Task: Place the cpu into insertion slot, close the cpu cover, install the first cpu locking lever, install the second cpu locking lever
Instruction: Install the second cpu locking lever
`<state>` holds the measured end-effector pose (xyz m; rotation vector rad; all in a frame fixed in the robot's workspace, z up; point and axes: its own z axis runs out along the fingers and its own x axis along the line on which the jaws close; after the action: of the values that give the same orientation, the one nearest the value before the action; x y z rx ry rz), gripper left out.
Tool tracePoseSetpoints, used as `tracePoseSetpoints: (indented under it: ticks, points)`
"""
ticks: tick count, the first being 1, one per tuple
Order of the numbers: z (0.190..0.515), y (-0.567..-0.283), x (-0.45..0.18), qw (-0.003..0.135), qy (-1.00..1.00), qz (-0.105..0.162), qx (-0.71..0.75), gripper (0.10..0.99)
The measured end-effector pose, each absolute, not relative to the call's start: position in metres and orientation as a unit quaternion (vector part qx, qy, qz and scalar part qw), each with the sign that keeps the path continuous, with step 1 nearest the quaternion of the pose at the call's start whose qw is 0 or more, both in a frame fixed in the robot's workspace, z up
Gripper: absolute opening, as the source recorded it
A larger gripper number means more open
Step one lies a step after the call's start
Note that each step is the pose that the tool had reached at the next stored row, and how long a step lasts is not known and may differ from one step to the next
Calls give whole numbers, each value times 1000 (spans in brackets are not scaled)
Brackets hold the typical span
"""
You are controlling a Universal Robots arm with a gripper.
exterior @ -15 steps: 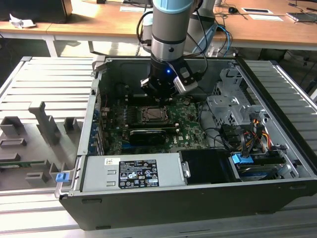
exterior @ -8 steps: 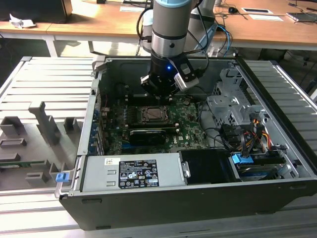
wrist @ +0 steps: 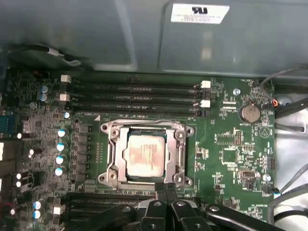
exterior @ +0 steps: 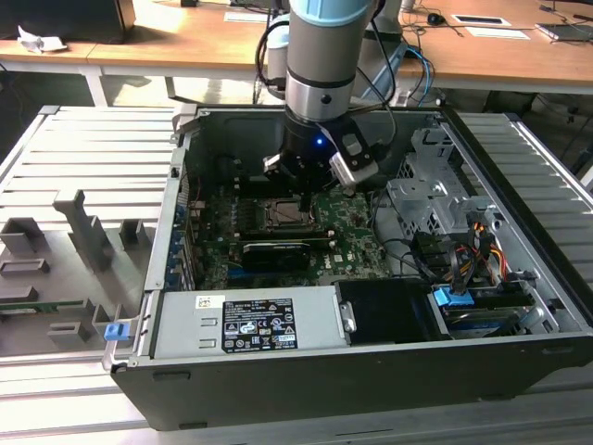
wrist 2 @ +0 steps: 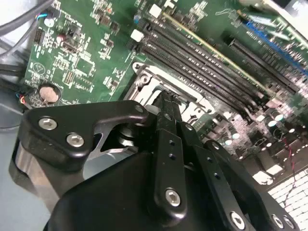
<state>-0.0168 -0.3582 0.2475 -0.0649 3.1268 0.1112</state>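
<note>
1. Down inside the open computer case, the arm stood upright over the insertion slot. In the exterior view the case walls rose well clear of the slot on every side.
2. Nearest the slot on the exterior view's right sat a grey drive cage with loose cables. A long black card lay just beside the slot on the side toward the power supply.
3. In the first wrist view, four long memory slots ran just beyond the far edge of the insertion slot, parallel to that edge. A coin battery sat well apart from the slot, across bare green board.
4. The gripper hung at the slot's near edge, its two black fingers drawn together with no gap between the tips and nothing held between them.
5. In the second wrist view, the gripper tip came down at the rim of the slot's metal frame; whether it touched the frame could not be told.
6. The cpu lay flat in the insertion slot, pale metal face up, its edges square with the frame. It was slightly oblong, its long axis running up and down in the first wrist view.
7. The cpu cover lay down around the cpu, which showed through the cover's window.
</note>
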Motion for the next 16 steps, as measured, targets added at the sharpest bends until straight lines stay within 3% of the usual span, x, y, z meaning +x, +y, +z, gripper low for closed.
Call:
tracePoseSetpoints:
  ticks: [7, 16]
  points:
    - [244, -377, -17, 2, 998, 56, -21, 106]
    - [239, -377, -17, 1, 998, 58, -21, 106]
